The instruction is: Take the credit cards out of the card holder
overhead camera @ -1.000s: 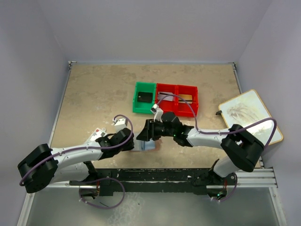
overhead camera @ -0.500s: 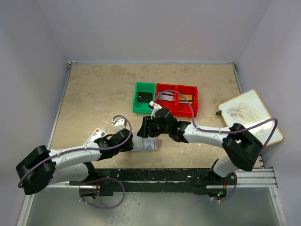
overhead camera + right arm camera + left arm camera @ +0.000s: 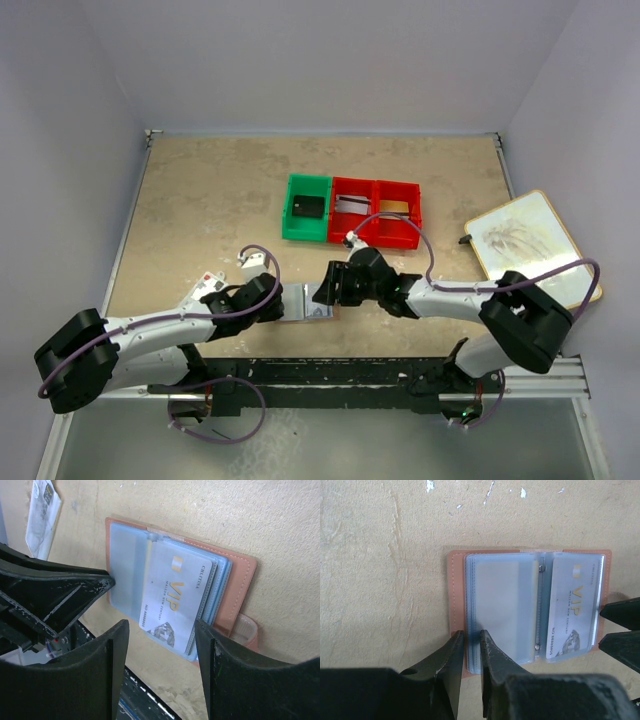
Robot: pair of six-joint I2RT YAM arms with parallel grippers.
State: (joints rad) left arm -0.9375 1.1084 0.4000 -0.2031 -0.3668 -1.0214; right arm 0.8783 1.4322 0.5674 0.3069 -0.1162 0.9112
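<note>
Card holder lies opened flat on the table, close to the near edge and between the two grippers. We see the reddish-brown cover face down, with the clear blue-grey sleeves facing up. One VIP card sits in the right-hand sleeve, fully inside the holder's outline. From the right wrist we see the same card on top of the stack, and a closure tab sticking out at the cover's edge.

Left gripper: jaws nearly closed with only a slit between them, and the tips are planted on the holder's left flap at its outer left edge. It looks like pinning; we see no clamp across the flap.

Right gripper: jaws open, with the fingers straddling the card's end and nothing between them. From the left wrist, its tips sit just beside the holder's right edge. We can't tell whether they touch it.

White packet with a red mark lies left of the left gripper. Green bin and two red bins stand in a row mid-table, each with a flat card-like item inside. A framed board sits at the right edge.
</note>
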